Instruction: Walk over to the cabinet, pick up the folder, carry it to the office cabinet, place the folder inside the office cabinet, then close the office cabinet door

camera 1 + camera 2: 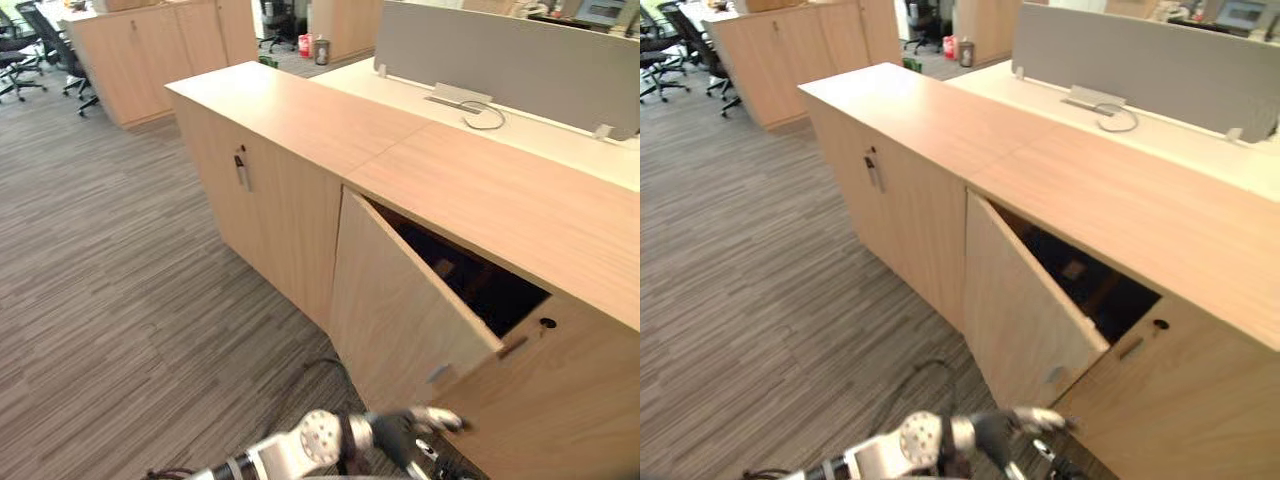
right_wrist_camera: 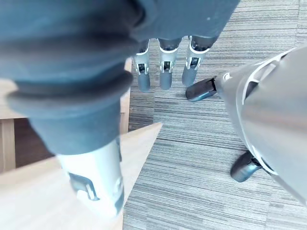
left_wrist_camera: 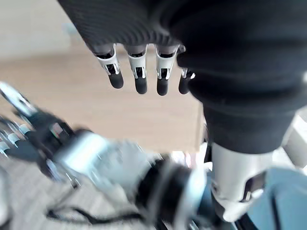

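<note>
while the office cabinet door [image 1: 400,300] stands ajar at 5 o'clock, the left hand [image 1: 410,432] at 6 o'clock and the right hand [image 2: 165,67] have straight, empty fingers; the folder is probably inside, closing remains.

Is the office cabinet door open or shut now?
Open, partway: the door stands angled outward, and the dark interior shows behind it.

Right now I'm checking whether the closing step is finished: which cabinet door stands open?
The near door, by the left hand: it is swung outward with the dark inside showing. The far door with the handle sits flush and shut.
</note>
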